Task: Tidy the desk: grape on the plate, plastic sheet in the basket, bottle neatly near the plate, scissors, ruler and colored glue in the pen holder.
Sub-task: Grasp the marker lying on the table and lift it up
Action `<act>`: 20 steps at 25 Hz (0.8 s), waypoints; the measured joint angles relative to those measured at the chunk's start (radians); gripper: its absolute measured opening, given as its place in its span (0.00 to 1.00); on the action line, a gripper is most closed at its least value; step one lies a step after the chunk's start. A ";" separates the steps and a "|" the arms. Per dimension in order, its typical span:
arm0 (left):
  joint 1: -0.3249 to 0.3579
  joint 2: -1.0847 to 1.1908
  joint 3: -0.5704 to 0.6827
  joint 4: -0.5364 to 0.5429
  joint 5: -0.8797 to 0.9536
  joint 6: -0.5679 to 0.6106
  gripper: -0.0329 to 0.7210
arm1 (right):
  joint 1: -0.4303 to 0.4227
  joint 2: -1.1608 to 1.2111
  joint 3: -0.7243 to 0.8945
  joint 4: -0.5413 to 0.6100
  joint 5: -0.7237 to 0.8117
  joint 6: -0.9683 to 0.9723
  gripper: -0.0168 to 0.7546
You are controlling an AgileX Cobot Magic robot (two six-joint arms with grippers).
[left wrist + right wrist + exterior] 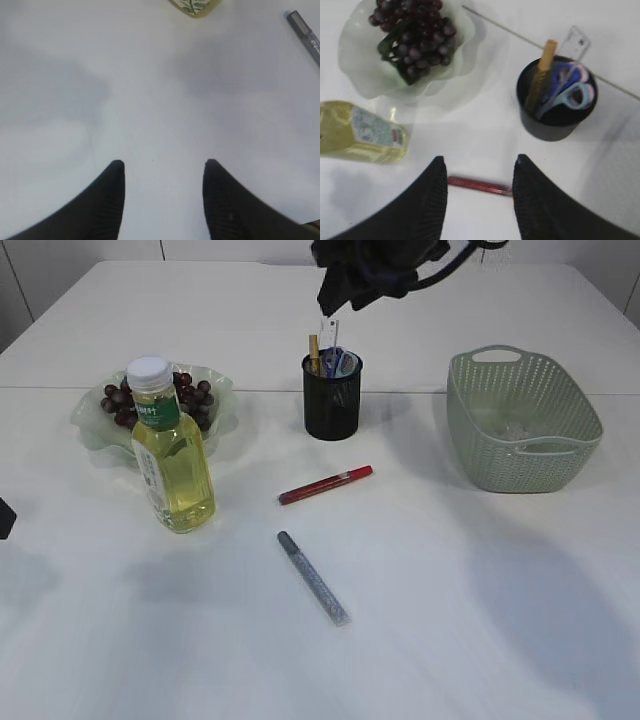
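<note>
Looking from the near edge of the table (480,640), I see a silver glue pen (313,578) lying flat, and just beyond it a red glue pen (325,484), the two apart. To their left stands the bottle (172,450) upright, just in front of the plate (92,430) holding the grapes (125,405). Behind the red pen is the pen holder (332,400) with scissors (567,92), a clear ruler (576,42) and a yellow stick in it. The basket (520,420) sits to the right; something clear lies inside, possibly the plastic sheet. My left gripper (162,172) is spread over bare table, holding nothing. My right gripper (477,167) is spread too, above the red pen, empty.
</note>
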 joint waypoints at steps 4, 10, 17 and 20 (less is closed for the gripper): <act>0.000 0.000 0.000 0.000 0.011 0.000 0.54 | 0.074 -0.004 0.010 -0.060 0.090 0.101 0.48; 0.000 0.000 0.000 0.000 0.015 0.000 0.54 | 0.193 -0.004 0.090 -0.202 0.103 0.241 0.48; 0.000 0.000 0.000 0.000 0.019 0.000 0.54 | 0.264 -0.004 0.263 -0.219 0.103 0.294 0.48; 0.000 0.000 0.000 0.000 0.019 0.000 0.54 | 0.264 0.002 0.305 -0.228 0.103 0.317 0.48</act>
